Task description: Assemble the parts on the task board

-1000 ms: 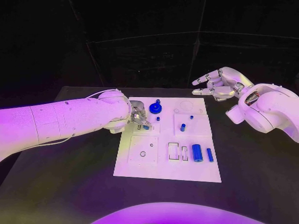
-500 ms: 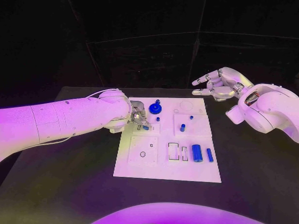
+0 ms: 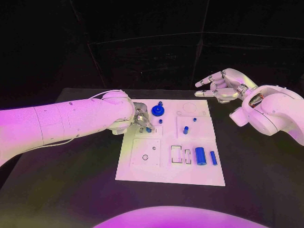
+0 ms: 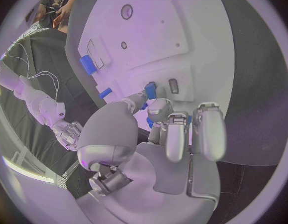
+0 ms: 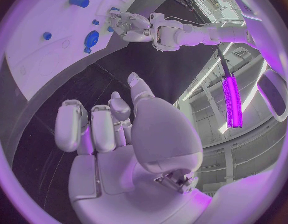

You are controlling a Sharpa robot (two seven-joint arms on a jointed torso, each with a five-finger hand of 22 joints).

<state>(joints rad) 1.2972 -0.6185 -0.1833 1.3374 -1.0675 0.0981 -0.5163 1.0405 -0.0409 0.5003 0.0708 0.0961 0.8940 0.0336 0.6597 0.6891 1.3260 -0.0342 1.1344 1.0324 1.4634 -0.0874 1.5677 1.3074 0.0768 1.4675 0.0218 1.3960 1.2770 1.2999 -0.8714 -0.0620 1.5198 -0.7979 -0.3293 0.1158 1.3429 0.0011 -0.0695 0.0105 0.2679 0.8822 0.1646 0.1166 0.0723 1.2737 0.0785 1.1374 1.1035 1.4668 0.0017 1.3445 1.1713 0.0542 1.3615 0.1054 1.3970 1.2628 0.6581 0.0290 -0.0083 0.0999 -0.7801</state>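
The white task board lies in the middle of the black table. My left hand hovers over its far left part and pinches a small blue part between thumb and finger. In the left wrist view, that blue part sits at the fingertips, close above the board. My right hand hangs in the air beyond the board's far right corner, fingers apart and holding nothing. On the board are a round blue knob, a blue peg, a blue cylinder and a thin blue bar.
Rectangular slots and a round hole mark the board's near half. In the right wrist view, my right hand is seen well off the board, with the left hand beyond it. Black tabletop surrounds the board.
The left hand's fingers have shifted very slightly over the board's far left part, still with the blue part. The right hand has not moved.
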